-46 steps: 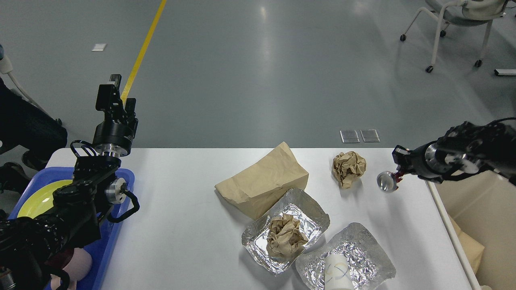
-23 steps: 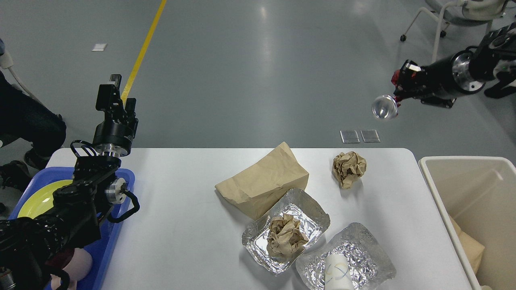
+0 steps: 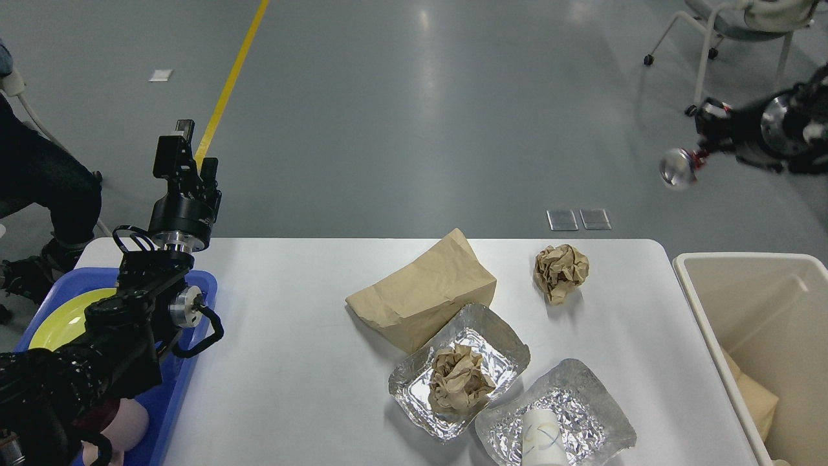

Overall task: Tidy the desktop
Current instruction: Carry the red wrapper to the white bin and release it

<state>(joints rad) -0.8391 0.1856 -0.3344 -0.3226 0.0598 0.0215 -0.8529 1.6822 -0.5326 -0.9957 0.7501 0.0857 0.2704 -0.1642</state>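
The wide white desktop (image 3: 291, 362) fills the lower view, carrying a tan paper bag (image 3: 424, 298), a crumpled brown paper ball (image 3: 560, 272) and two foil trays (image 3: 459, 369). Right gripper (image 3: 695, 155) clamps a clear round cup (image 3: 676, 168) aloft; left gripper (image 3: 184, 152) points upward, its opening unclear.

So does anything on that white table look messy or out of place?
Yes. A crumpled paper ball lies loose on the desktop, another sits in a dented foil tray, and a creased paper bag lies on its side. A second foil tray holds a paper cup.
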